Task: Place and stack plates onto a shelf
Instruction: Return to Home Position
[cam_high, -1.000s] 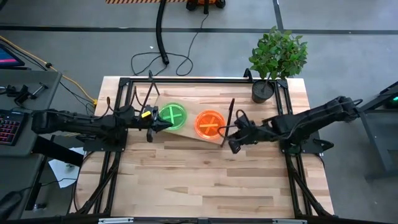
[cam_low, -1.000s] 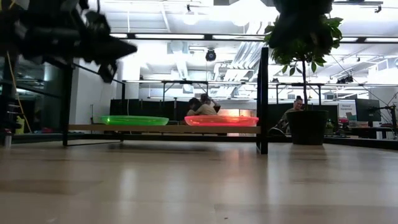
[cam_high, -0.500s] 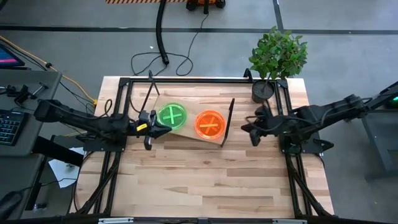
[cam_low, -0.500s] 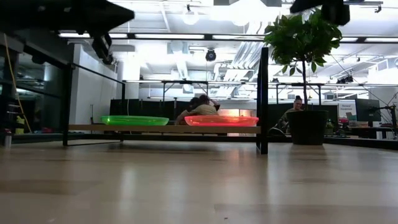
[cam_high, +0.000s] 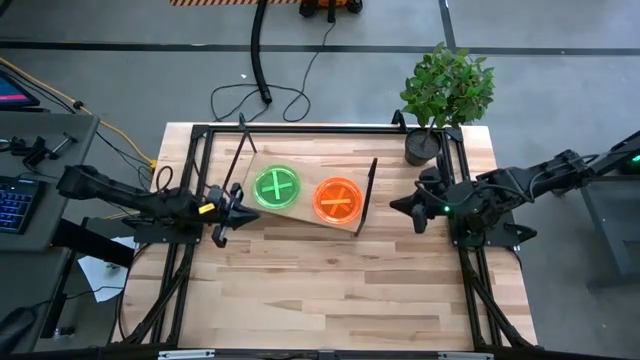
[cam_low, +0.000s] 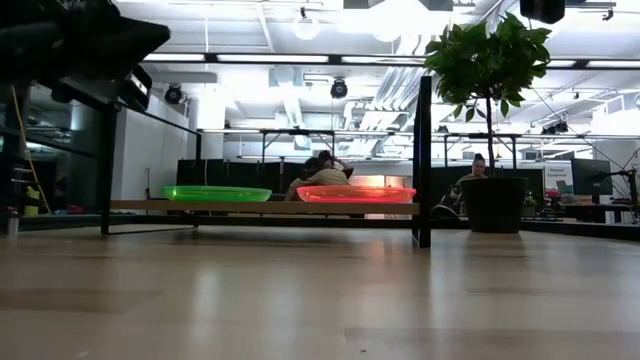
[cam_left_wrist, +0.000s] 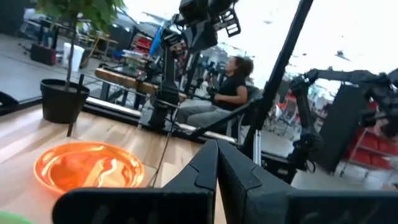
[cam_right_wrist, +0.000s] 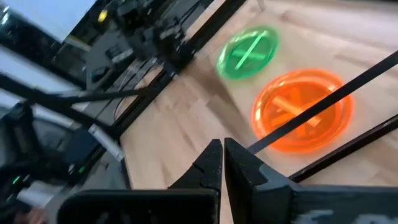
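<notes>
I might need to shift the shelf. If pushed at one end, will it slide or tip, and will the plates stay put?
The shelf sits low and wide, so it would probably slide rather than tip. The green plate and orange plate seem to lie loose on its smooth board, so a sharp push might shift them.

We find the shelf (cam_high: 302, 213) on the far centre of the table (cam_high: 330, 290), set slightly askew to the table edges. Two plates lie side by side on its board, between the end frames: the left plate (cam_high: 276, 187) and the right plate (cam_high: 338, 199), near each other but apart. The potted plant (cam_high: 424, 146) stands at the far right corner, right of the shelf. The left gripper (cam_high: 240, 211) sits just beside the shelf's left end; the right gripper (cam_high: 395, 205) sits near its right end.
</notes>
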